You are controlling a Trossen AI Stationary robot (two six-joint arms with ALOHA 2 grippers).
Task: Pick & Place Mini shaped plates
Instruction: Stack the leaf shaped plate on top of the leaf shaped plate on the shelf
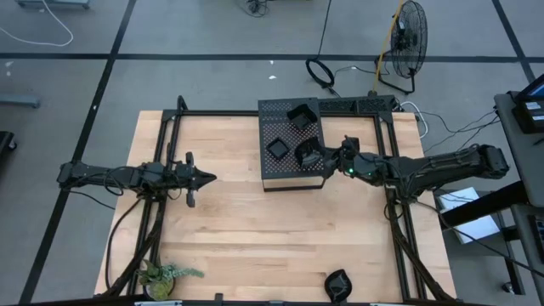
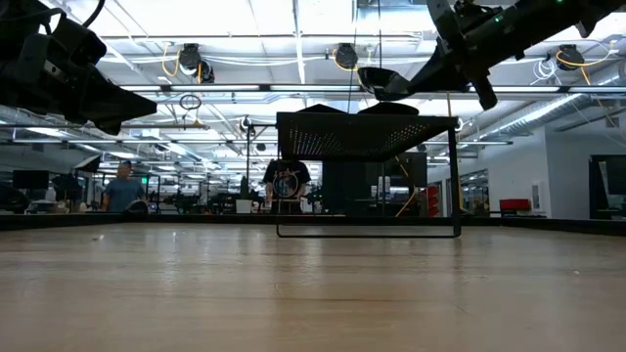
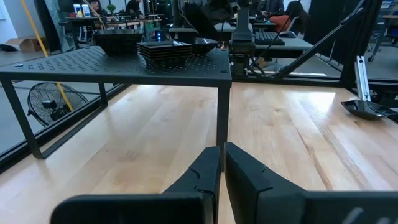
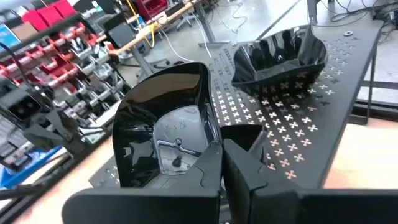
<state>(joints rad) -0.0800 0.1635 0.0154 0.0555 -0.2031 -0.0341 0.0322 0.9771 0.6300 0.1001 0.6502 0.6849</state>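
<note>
Right fingers (image 4: 221, 163) pinching glossy mini plate (image 4: 165, 127) above perforated stand (image 1: 289, 140), left fingers (image 1: 206, 178) nearly closed, empty, over table (image 1: 255, 238)

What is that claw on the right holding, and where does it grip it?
The right claw pinches a small glossy black plastic plate by its rim edge, above the black perforated stand. The left claw holds nothing.

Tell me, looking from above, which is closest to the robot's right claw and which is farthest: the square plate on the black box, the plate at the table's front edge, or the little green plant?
From the right gripper:
1. Square plate, on the box beside it.
2. Front-edge plate, alone on the table.
3. Green plant, far front-left corner.
</note>
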